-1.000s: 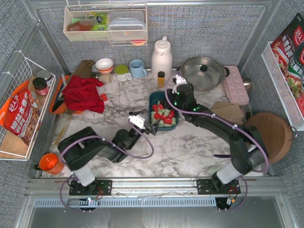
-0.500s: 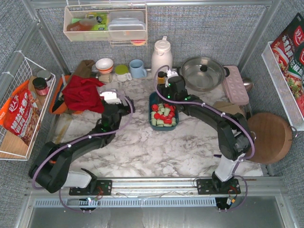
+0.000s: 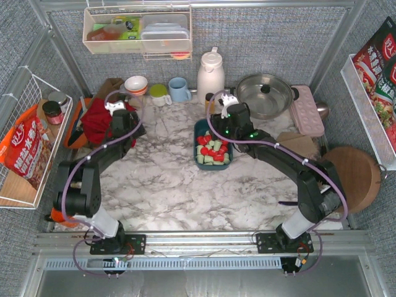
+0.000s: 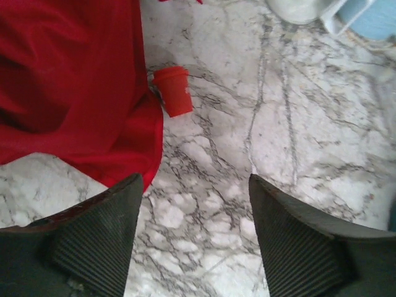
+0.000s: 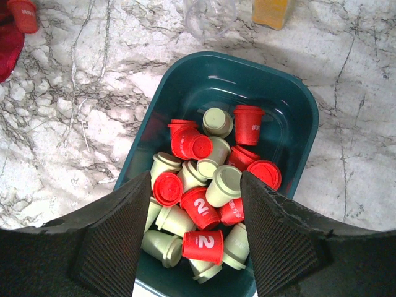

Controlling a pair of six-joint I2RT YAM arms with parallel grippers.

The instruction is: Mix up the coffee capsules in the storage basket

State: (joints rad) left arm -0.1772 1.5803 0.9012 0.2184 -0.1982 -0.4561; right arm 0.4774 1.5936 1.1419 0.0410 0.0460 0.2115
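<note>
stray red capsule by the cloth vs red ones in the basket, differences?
Stray capsule lies alone, on its side, on bare marble beside the red cloth; basket capsules are piled among pale green ones. Stray capsule is by the left hand; basket capsules under the right hand. Same red tapered shape.

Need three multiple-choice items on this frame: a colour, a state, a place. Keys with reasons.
1. The coffee capsules in the storage basket are: A) all red B) blue and yellow C) red and pale green
2. The left gripper is: A) open, empty B) shut on a capsule C) shut, empty
3. The stray red capsule lies: A) in the storage basket B) on the marble tabletop beside the red cloth C) between the left gripper's fingers
1C, both colours show. 2A, fingers apart, nothing between. 3B, it lies at the cloth's edge.
</note>
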